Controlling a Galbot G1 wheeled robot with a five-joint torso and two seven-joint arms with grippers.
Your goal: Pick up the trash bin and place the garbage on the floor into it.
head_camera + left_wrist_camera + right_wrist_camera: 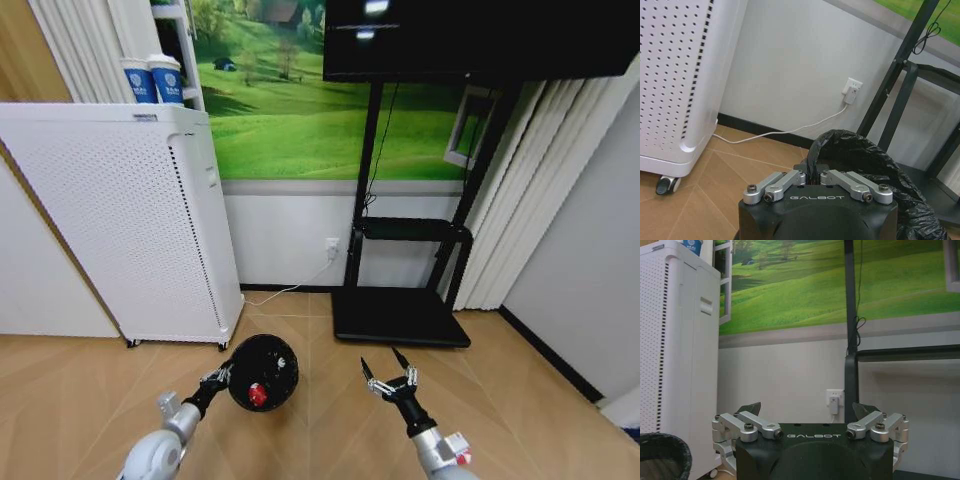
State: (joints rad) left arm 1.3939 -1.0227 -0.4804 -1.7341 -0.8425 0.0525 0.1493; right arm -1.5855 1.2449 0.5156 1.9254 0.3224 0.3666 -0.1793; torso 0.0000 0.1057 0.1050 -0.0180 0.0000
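Black trash bin (262,372) clamped by left gripper (219,378), red scrap (257,395) possibly inside; right gripper (389,376) splayed, empty.

Bright, even indoor light, soft shadows, glare on the dark screen (480,35), and wide-angle bending at head-view edges.

The left gripper (812,176) and right gripper (810,412) share one build: a glossy black housing lettered GALBOT in white, silver linkage bars pinned with dark screws, and black fingers (751,408). Both forearms are silver-grey; the right wrist carries a small red-and-white part.
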